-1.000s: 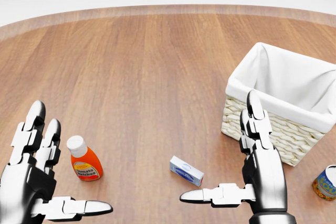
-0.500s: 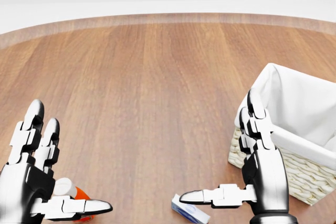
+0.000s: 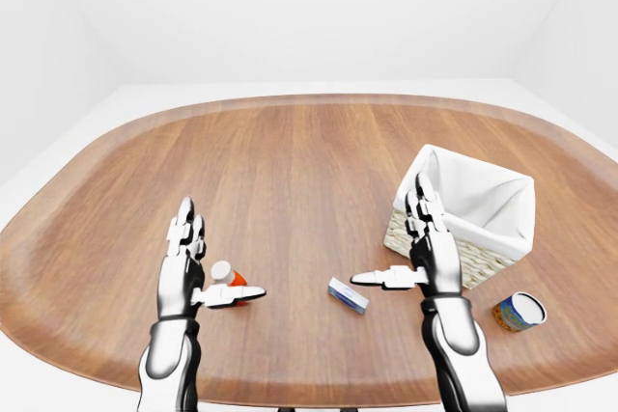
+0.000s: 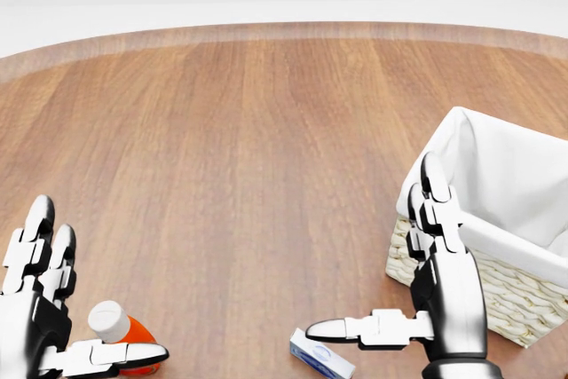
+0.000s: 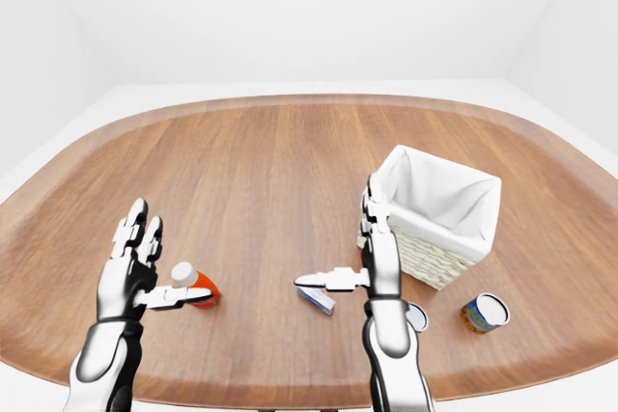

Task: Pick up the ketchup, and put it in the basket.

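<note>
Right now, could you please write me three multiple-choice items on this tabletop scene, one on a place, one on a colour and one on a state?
1. In the left-eye view, where does the ketchup stand?
A. inside the basket
B. on the table by the left hand
C. at the table's top edge

2. What colour is the ketchup's cap?
A. white
B. green
C. black

3. How is the right hand?
A. shut on the small box
B. shut on the basket's rim
C. open, holding nothing

Key: 1 B, the ketchup stands on the table beside the left hand, outside the basket. 2 A, the cap is white above an orange body. 3 C, the right hand has spread fingers, apart from the small box.
</note>
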{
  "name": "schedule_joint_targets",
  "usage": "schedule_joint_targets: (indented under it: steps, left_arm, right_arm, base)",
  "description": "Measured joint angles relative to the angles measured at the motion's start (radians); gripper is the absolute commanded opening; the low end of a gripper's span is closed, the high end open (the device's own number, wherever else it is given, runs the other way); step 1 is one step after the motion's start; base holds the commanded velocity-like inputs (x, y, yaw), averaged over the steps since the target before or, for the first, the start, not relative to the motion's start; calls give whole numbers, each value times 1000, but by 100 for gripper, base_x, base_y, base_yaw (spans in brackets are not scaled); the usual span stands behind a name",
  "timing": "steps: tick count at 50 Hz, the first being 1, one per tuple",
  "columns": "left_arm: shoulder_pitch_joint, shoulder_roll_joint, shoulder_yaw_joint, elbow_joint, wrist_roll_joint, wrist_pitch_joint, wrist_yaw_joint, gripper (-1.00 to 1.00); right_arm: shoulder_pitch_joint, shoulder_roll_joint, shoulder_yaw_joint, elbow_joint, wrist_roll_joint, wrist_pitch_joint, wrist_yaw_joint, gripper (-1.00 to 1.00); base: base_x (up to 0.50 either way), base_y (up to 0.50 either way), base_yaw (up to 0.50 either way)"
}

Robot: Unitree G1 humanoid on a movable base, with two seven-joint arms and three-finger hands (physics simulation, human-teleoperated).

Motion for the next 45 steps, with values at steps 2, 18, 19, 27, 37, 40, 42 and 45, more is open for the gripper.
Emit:
schedule_joint_targets:
  steps: [2,18,19,27,37,40,42,45]
  left_arm:
    - [-8,7,26,56,7,-31,4,100]
    - [-68,50,127,365,38,-79,46,100]
    - [-71,52,129,378,39,-79,48,100]
    - [-96,67,135,455,43,-79,66,100]
    - [-131,83,128,540,43,-79,86,100]
    - [-142,87,124,566,43,-79,93,100]
    - [-150,90,120,581,43,-79,97,100]
    - [-161,94,114,604,43,-79,104,100]
  right_arm:
    - [-2,0,0,7,-1,-3,0,100]
    - [-13,2,1,41,-8,-17,0,100]
    - [-13,2,1,41,-9,-18,0,100]
    - [-13,2,4,43,-10,-19,0,100]
    - [-13,2,7,44,-12,-20,0,100]
    - [-12,2,8,44,-12,-21,0,100]
    - [-12,2,8,44,-12,-21,0,100]
    - [-12,2,8,44,-12,-22,0,100]
  base:
    - [0,0,0]
    - [0,0,0]
    - [0,0,0]
    - [0,0,0]
    - [0,0,0]
    - [0,0,0]
    - [0,0,0]
    - [0,0,0]
